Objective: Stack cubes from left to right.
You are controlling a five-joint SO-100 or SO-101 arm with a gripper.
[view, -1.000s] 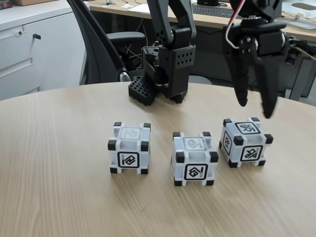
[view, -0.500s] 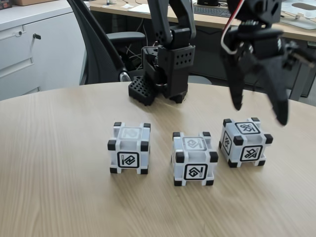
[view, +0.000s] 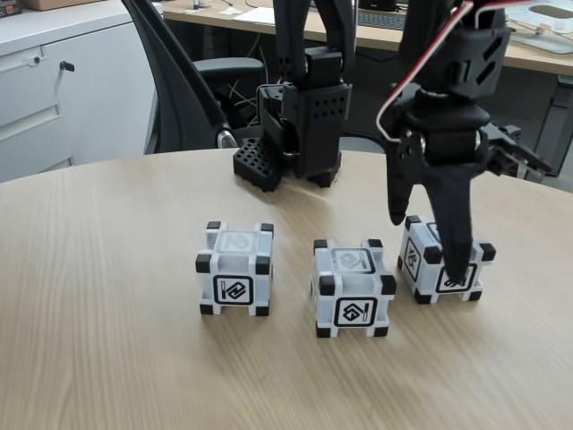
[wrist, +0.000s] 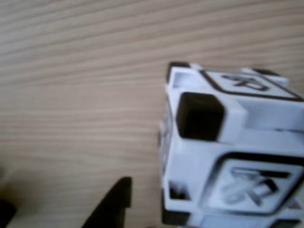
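Now your gripper (view: 428, 246) hangs spread open astride the right-hand cube (view: 445, 259) of 3 in the fixed view, nothing gripped; grasp step, so you likely lower, then close.

Office: desks (view: 394, 36), swivel chair (view: 183, 81).
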